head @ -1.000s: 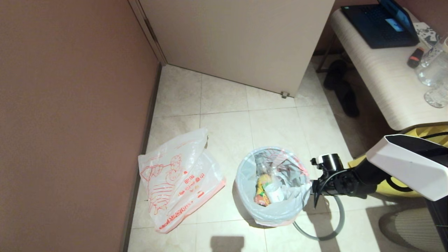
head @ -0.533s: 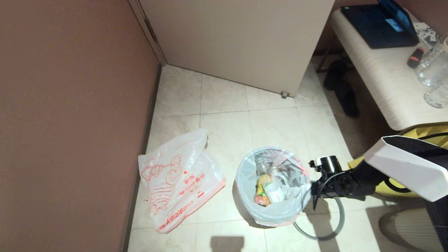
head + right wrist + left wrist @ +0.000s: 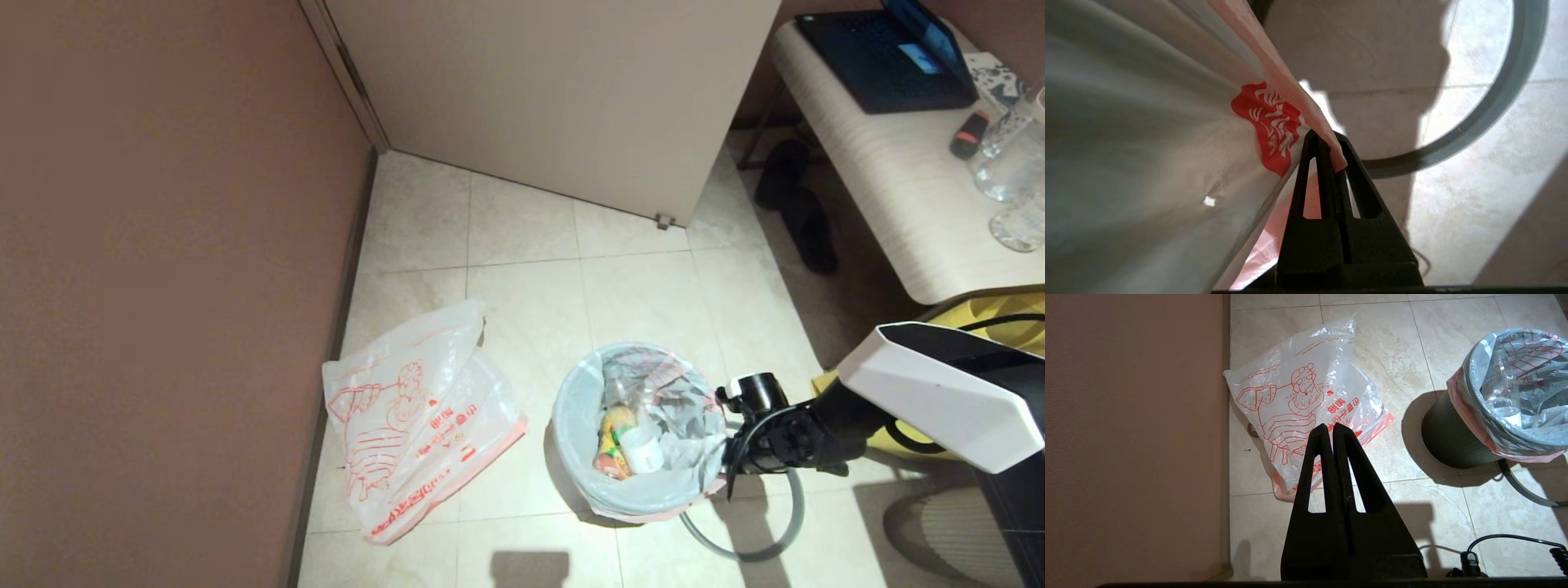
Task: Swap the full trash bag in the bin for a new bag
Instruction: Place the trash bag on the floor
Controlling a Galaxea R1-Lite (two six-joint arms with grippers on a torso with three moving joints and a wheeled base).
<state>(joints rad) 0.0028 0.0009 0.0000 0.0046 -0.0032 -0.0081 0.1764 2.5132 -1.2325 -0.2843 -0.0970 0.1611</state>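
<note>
My right tool point(image 3: 1331, 153) pinched the pink rim of the full bag point(image 3: 653, 482) lining the bin point(image 3: 1447, 439); my head view hid its tips. My left tool point(image 3: 1329, 428), pressed together, hung over the new bag point(image 3: 1298, 404) on the floor.

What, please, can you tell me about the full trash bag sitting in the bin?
The full trash bag is thin, translucent white plastic with a pink rim band and red print. It lines the black bin, its rim folded outward over the edge, and holds a yellow-orange packet and a white cup. The right hand pinches its pink edge.
</note>
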